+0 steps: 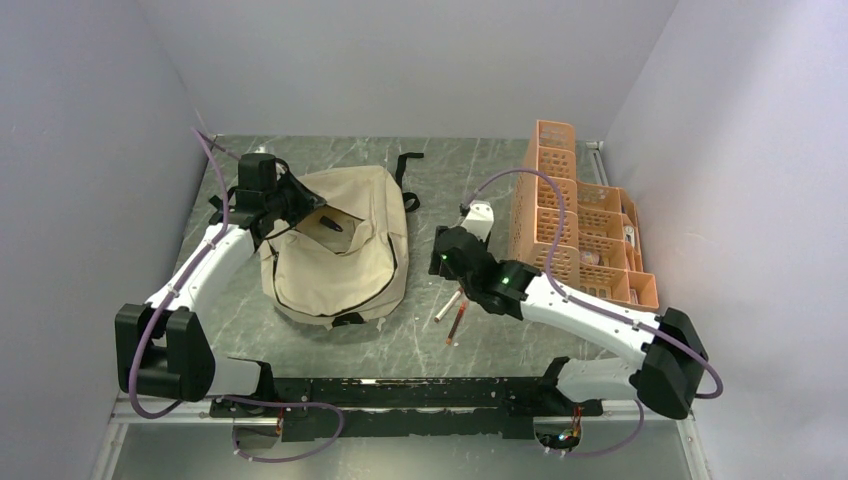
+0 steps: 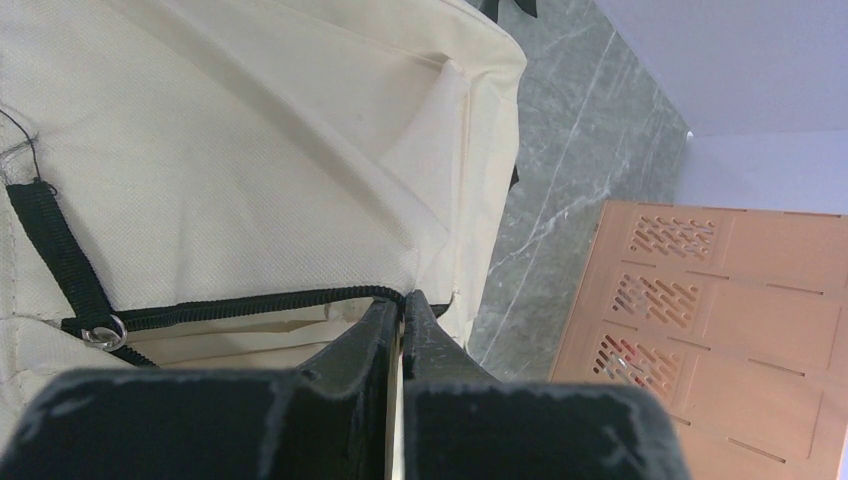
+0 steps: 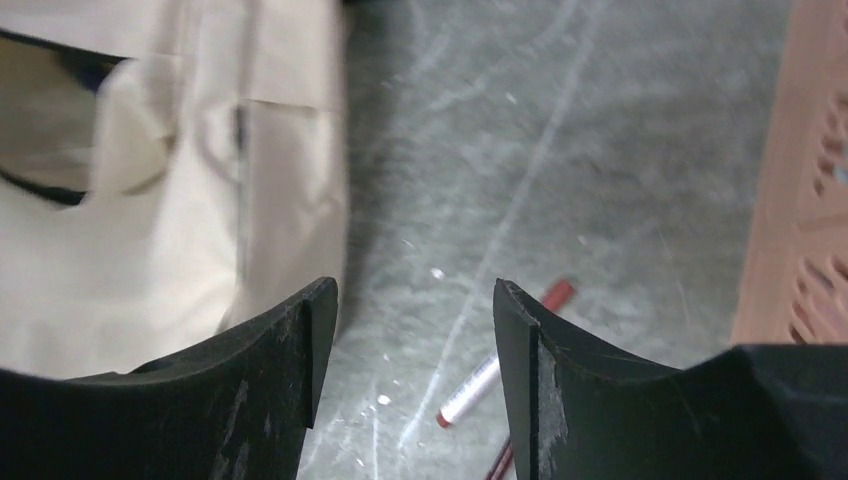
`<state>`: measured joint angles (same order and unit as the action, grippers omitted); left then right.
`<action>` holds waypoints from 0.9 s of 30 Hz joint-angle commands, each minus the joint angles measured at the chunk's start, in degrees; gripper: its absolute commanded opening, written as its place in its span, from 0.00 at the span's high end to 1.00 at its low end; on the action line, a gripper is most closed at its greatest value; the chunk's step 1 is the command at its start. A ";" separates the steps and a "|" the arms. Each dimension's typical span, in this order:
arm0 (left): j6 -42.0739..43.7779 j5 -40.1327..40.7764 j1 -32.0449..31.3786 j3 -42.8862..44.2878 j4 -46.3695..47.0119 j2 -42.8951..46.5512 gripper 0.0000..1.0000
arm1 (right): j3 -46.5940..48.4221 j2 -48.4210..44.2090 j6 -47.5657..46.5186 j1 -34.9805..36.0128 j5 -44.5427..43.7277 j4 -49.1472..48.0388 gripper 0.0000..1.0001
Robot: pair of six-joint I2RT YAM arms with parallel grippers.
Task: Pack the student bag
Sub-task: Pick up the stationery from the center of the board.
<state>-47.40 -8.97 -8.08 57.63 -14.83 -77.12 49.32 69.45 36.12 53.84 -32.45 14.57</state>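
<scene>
Soft, limp bag [image 1: 340, 250], likely light; take at zipper rim.
Rim pinched by left gripper [image 2: 403, 300]; right gripper [image 3: 412, 300] wide, empty, over pens [image 3: 470, 390].

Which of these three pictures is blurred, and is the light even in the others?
Right wrist view: the backpack and the orange organizer are smeared, while the fingers are sharp. Left wrist view: the fabric weave is crisp. Top view: even light, with only soft shadows on the table.
</scene>
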 commanded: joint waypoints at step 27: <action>-0.25 -2.96 0.43 -0.55 3.67 -1.96 0.95 | 8.94 24.29 28.34 -0.68 3.85 25.13 0.50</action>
<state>-47.40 -10.35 -8.05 57.04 -13.37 -78.67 57.65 93.14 64.25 53.56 -29.30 41.41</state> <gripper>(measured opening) 0.059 0.502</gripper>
